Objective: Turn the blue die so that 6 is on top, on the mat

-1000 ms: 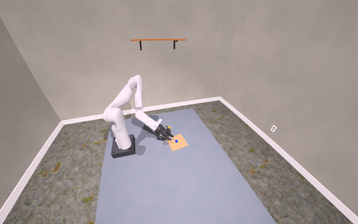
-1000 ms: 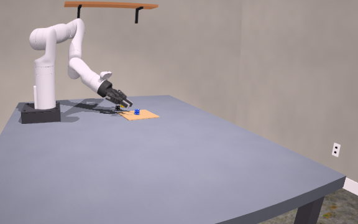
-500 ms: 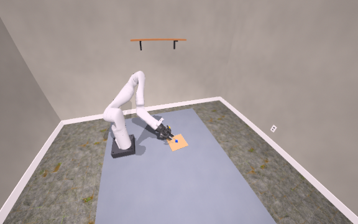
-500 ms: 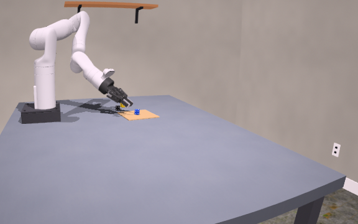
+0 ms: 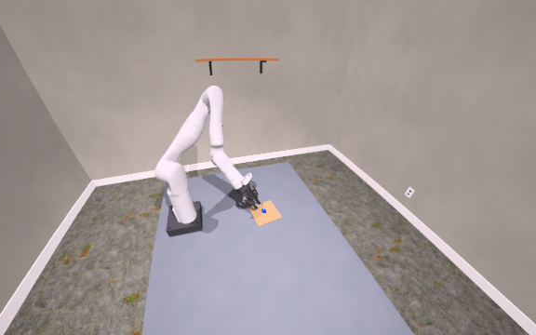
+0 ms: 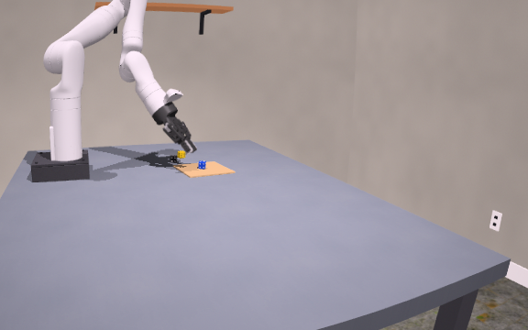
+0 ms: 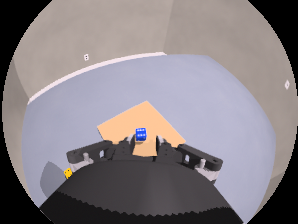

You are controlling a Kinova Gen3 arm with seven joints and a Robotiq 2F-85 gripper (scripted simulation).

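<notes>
The blue die sits on the orange mat, near its middle, and looks flat. White pips show on two of its faces in the wrist view, but they are too small to read surely. My gripper is partly open with nothing between its fingers. It is tilted and hangs above the mat's edge on the robot's side, short of the die and apart from it. The mat lies flat on the table.
A yellow die and a black die stand close together on the table, just past the mat's left end in the exterior view, near my gripper's shadow. A shelf hangs on the wall behind the arm.
</notes>
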